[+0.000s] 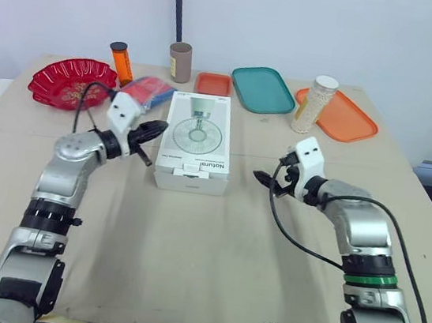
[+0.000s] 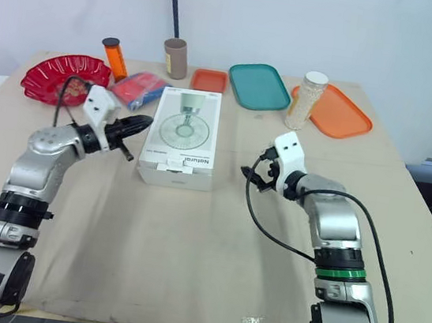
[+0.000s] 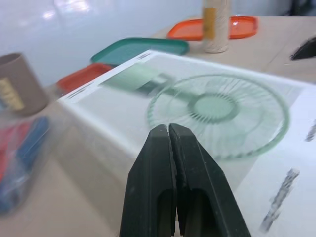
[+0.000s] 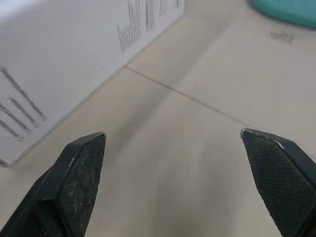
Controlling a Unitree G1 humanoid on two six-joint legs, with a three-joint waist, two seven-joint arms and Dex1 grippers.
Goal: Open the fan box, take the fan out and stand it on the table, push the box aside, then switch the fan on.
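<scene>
Opening step: box (image 1: 196, 139) sat shut mid-table; left end effector (image 1: 156, 128) pressed together beside it, right end effector (image 1: 265, 181) apart; next move needed to pry it open

Likely robot lab or test room. Plain white wall (image 1: 337, 26) across top of frame, black pole (image 1: 177, 5) upright against it at upper centre. Bare tan table (image 1: 186, 269) fills middle and lower frame, serving as staging surface. Unrelated props lined along far edge: red bowl (image 1: 71, 81) upper left, orange bottle (image 1: 120, 61), brown tube (image 1: 180, 61), teal tray (image 1: 262, 89), jar (image 1: 314, 104) by orange tray (image 1: 345, 119) upper right. Fan box (image 1: 196, 139) at centre. Assortment reads as laid-out trial items.
</scene>
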